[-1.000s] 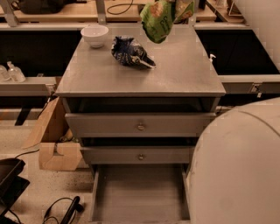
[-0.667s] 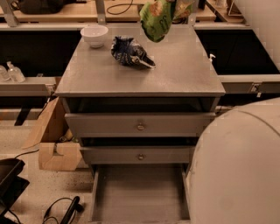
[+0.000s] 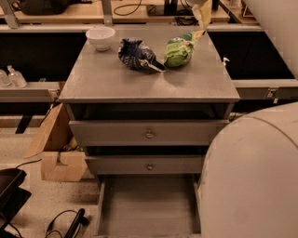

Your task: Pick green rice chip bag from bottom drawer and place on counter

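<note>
Clearly, the green rice chip bag [image 3: 178, 51] is laid on the grey desk [image 3: 139, 86], toward its back right and just beside a dark blue snack bag [image 3: 137, 55]. One corner of the bag is raised toward the hand [image 3: 203, 13], which is seen just above it at the top edge. Whether the hand is spread or pinching that corner cannot be told. A white bowl [image 3: 101, 37] is set at the back left. Below, the bottom drawer [image 3: 149, 207] is found open.
</note>
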Tool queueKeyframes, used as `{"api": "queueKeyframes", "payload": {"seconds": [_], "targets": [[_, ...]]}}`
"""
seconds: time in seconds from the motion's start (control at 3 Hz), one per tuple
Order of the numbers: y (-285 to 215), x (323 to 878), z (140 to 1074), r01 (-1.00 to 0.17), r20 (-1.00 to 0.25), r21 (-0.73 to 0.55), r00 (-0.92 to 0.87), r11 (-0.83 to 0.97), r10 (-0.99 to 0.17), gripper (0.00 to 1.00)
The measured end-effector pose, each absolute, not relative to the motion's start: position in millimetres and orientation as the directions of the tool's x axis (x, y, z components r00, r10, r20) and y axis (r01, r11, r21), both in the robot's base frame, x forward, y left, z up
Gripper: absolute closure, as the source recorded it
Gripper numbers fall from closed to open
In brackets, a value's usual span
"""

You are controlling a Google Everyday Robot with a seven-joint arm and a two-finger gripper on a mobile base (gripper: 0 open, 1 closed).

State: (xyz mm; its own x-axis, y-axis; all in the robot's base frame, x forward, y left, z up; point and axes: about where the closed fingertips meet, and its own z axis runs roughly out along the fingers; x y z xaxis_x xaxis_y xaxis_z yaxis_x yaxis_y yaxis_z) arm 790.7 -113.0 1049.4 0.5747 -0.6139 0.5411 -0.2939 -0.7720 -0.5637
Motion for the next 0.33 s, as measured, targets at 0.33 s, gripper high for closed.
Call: {"api": "queueKeyframes", "payload": {"seconds": [0.33], "targets": [[-113.0,790.7,1049.4,-0.294,0.541,-0.564,0.575,-0.772,-0.614,0.00]]}}
